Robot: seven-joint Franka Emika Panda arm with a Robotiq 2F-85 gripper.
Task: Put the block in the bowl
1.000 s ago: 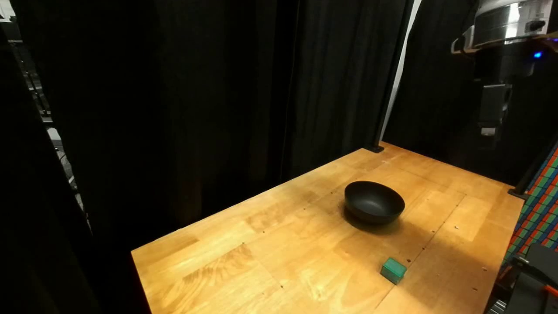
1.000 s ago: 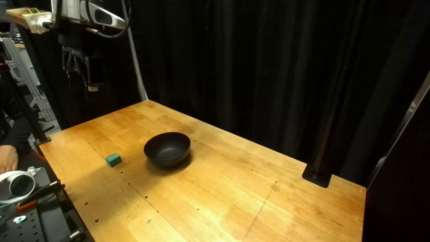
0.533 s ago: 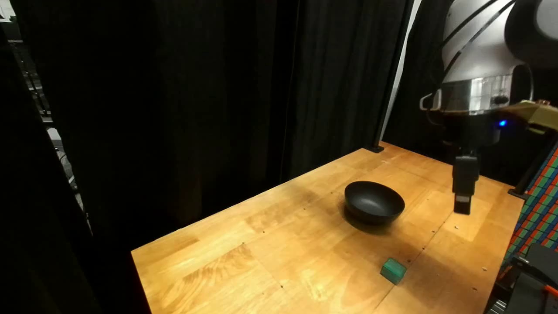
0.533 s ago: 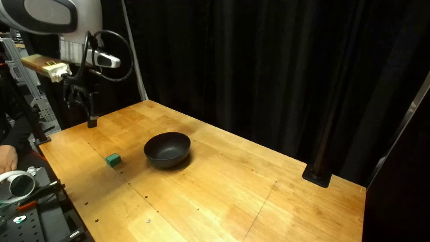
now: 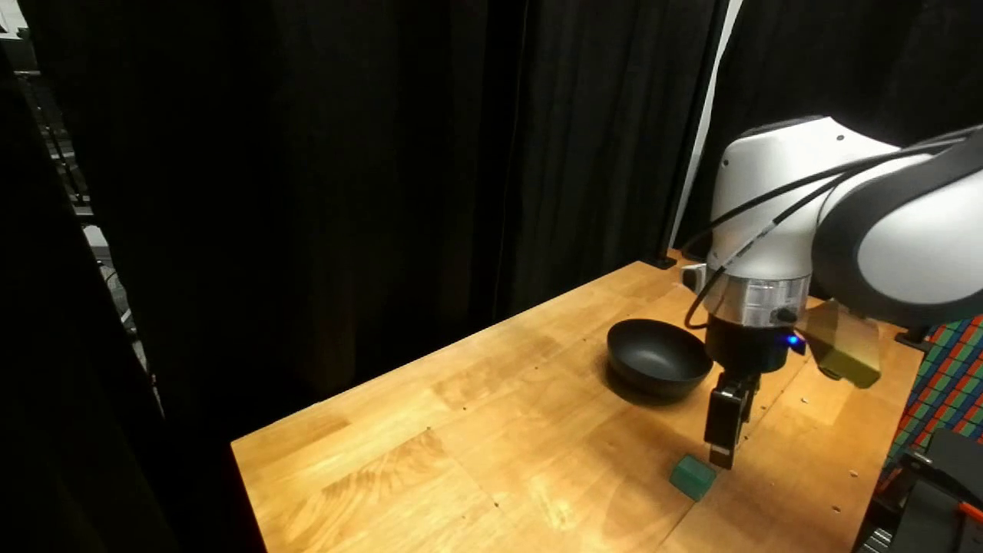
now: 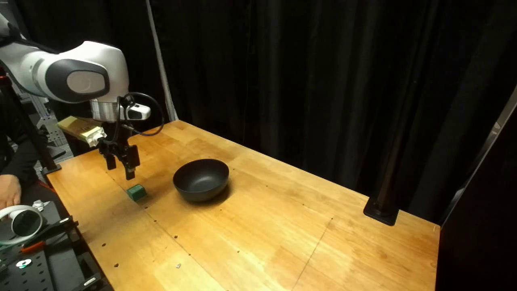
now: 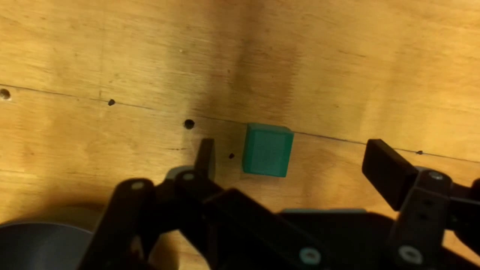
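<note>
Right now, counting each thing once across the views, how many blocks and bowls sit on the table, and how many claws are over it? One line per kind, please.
Block: 1, green, on the table
Bowl: 1, black, apart from the block
Claw: 1, open
Total: 3

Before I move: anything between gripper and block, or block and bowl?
Nothing visible, either leg. The open gripper sits higher than the block, which shows unobstructed in the wrist view. Both exterior views show just tabletop between block and bowl, so lifting it straight across should likely do.
</note>
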